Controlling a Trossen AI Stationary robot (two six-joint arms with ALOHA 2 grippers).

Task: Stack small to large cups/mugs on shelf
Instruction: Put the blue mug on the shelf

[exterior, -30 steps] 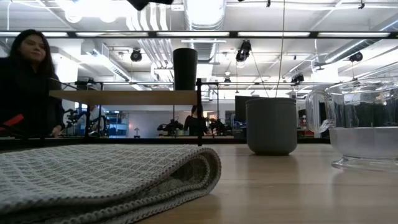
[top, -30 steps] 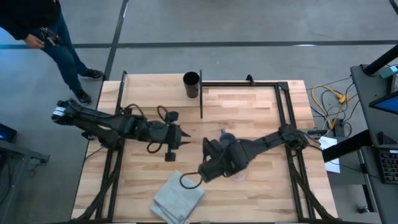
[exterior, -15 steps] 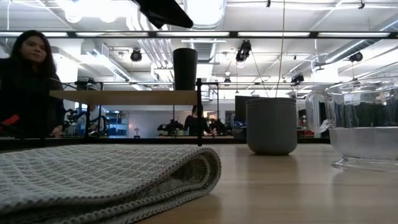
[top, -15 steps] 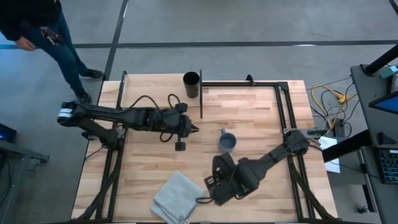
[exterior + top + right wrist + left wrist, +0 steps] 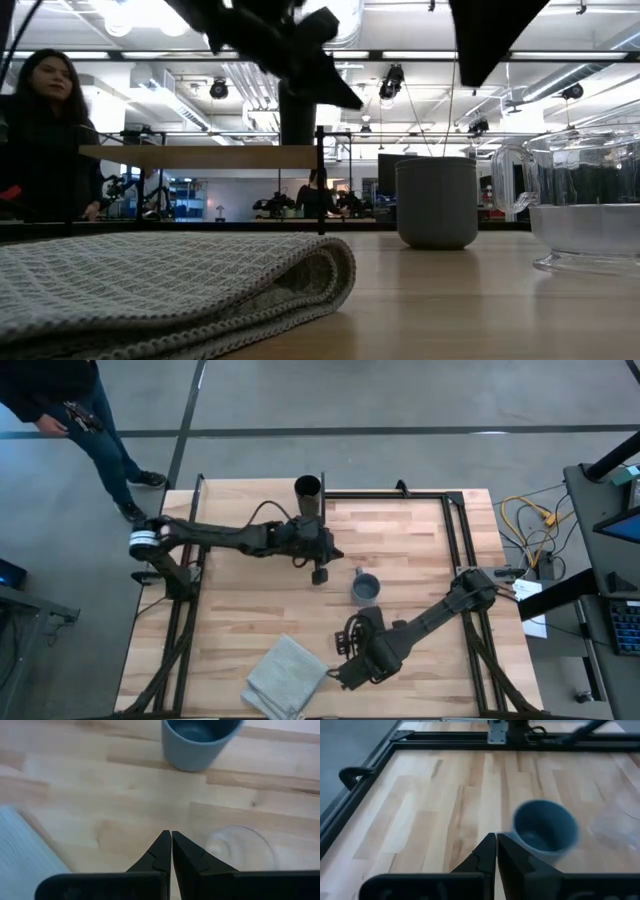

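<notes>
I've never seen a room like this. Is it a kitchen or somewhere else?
Probably a robot lab or workshop, not a kitchen. Two dark robot arms work over a wooden table in a black metal frame, exposed ducts and lights run across the ceiling, and loose cables lie beside the bench.

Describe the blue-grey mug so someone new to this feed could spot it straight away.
Start from the striped wooden tabletop in the high view and look just right of its middle. The blue-grey mug stands upright there, apart from both arms. Unlike the taller black cup at the table's far edge and the clear glass cup, it is opaque, squat and matte blue-grey.
</notes>
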